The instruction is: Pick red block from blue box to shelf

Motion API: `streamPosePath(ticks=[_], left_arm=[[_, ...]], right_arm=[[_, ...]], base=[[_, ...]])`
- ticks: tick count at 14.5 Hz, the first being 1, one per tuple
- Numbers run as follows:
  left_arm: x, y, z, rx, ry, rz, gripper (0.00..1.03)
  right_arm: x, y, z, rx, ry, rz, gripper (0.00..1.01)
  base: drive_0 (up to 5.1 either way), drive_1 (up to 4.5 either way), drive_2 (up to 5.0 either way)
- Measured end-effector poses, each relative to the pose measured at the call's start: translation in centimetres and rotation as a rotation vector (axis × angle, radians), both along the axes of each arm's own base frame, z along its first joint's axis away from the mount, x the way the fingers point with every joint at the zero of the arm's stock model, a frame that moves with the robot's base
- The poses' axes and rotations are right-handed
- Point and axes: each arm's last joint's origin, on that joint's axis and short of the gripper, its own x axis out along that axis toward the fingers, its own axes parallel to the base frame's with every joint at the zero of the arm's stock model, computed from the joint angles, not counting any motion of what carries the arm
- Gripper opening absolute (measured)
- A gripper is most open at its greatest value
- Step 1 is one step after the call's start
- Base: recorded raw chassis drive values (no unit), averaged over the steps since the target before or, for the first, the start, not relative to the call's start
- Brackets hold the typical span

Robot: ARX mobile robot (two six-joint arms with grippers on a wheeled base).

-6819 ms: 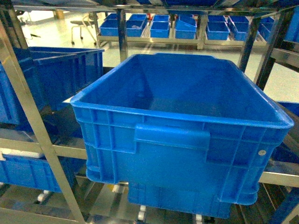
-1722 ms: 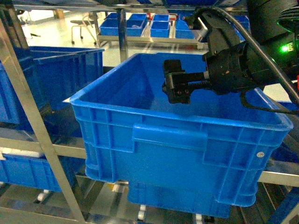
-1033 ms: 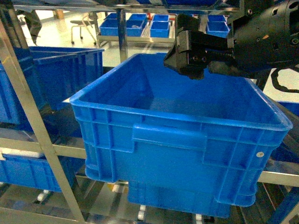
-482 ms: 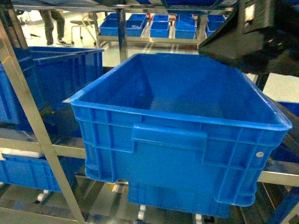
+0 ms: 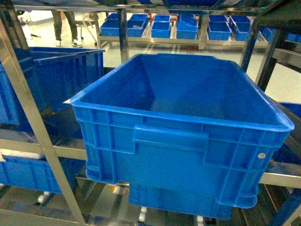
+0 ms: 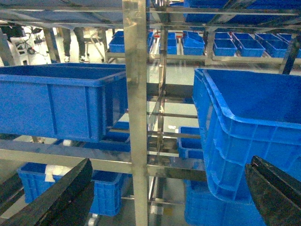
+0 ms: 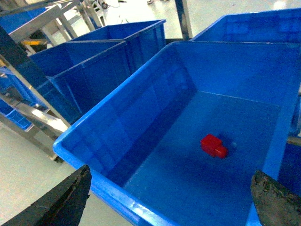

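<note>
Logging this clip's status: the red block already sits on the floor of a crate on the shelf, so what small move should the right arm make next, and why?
Probably keep drawing the right gripper back and clear. Its fingers are spread and empty, and the red block lies free on the floor of the crate on the shelf, so the placement looks done.

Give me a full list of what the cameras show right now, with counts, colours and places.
red block: one, red, lying on the floor of the big crate, nothing touching it.
big crate: one, blue, ribbed, with a handle, on the middle tier of the shelf; the block is out of sight in the head view.
shelf: one, shiny steel, several tiers.
neighbouring crate: one, blue, to the left on the same tier.
small bins: several, blue, on a far rack.
person's legs: one pair, dark trousers, far left background.
left gripper: black fingers apart, empty, facing the shelf.
right gripper: black fingers apart, empty, above the big crate.
</note>
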Motion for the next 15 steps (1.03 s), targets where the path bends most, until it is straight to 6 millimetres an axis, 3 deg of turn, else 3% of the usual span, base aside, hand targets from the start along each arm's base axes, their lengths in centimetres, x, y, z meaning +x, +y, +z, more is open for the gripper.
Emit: streamPosePath(ticks=[4, 5, 7, 11, 12, 15], left_arm=[[0.0, 0.0, 0.0, 0.000, 0.000, 0.000, 0.98], [0.0, 0.0, 0.0, 0.000, 0.000, 0.000, 0.98], [0.0, 0.0, 0.0, 0.000, 0.001, 0.001, 0.98], [0.0, 0.0, 0.0, 0.000, 0.001, 0.000, 0.98], [0.0, 0.0, 0.0, 0.000, 0.000, 0.000, 0.98], [0.0, 0.0, 0.0, 0.000, 0.000, 0.002, 0.98]], right_arm=[[-1.6, -0.5, 0.3, -0.028, -0.053, -0.035, 0.98], [-1.8, 0.0, 0.1, -0.078, -0.202, -0.133, 0.92], [-4.5, -2.0, -2.5, -0.222, -0.377, -0.444, 0.65], [-8.2, -3.8, -5.5, -0.263, -0.394, -0.466, 0.10], [-8.9, -4.1, -6.0, -0.266, -0.396, -0.467, 0.02], [-10.6, -5.5, -7.2, -0.269, -0.394, -0.480, 0.02]], base=[[0.0, 0.00, 0.0], [0.0, 0.00, 0.0], [0.0, 0.00, 0.0], [0.0, 0.00, 0.0], [0.0, 0.00, 0.0], [0.0, 0.00, 0.0]])
